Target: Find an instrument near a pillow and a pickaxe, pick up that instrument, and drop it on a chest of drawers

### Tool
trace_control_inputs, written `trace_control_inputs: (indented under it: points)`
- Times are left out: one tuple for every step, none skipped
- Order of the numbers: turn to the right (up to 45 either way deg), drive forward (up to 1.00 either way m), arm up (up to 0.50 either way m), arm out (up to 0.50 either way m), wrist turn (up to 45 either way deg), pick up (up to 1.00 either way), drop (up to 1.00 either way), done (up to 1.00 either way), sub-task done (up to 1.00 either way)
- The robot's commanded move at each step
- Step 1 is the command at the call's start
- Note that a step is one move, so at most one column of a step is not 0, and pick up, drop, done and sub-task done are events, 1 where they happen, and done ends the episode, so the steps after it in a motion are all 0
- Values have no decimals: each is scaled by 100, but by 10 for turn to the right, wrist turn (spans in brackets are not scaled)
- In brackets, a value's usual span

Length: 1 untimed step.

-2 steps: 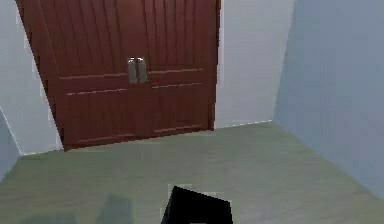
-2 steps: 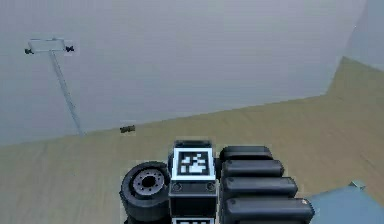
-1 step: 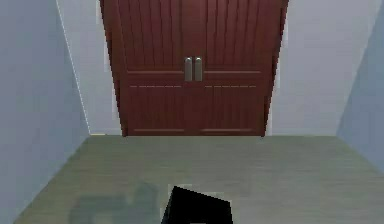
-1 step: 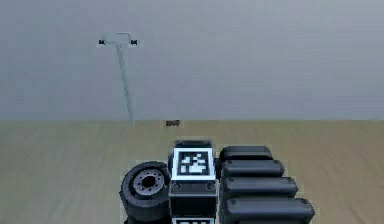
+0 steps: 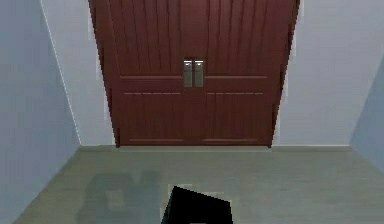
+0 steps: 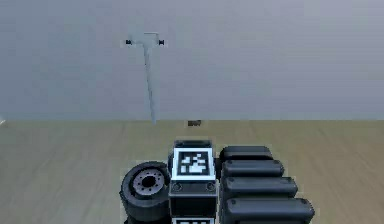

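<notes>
The gripper (image 6: 148, 187), a dark round body, sat low beside a white marked square (image 6: 195, 163). I could not tell the fingers' state, nor any load. Beyond them lay a wide plank floor (image 6: 60, 170), then a thin pale pole (image 6: 150, 80) at a smooth wall. Ahead, a panelled reddish double door (image 5: 150, 70) with metal handles (image 5: 194, 73) stood between close walls.

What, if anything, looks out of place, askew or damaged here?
Nothing stands out. The dark red double door sits shut with its two metal handles level, and the thin pale pole stands upright against the bare wall.

Arm (image 6: 258, 185) sits retracted, claw (image 6: 148, 187) tucked beside it.
</notes>
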Motion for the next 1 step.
trace_control_inputs:
  points:
    - [450, 0, 0, 0, 0, 0, 0, 0, 0]
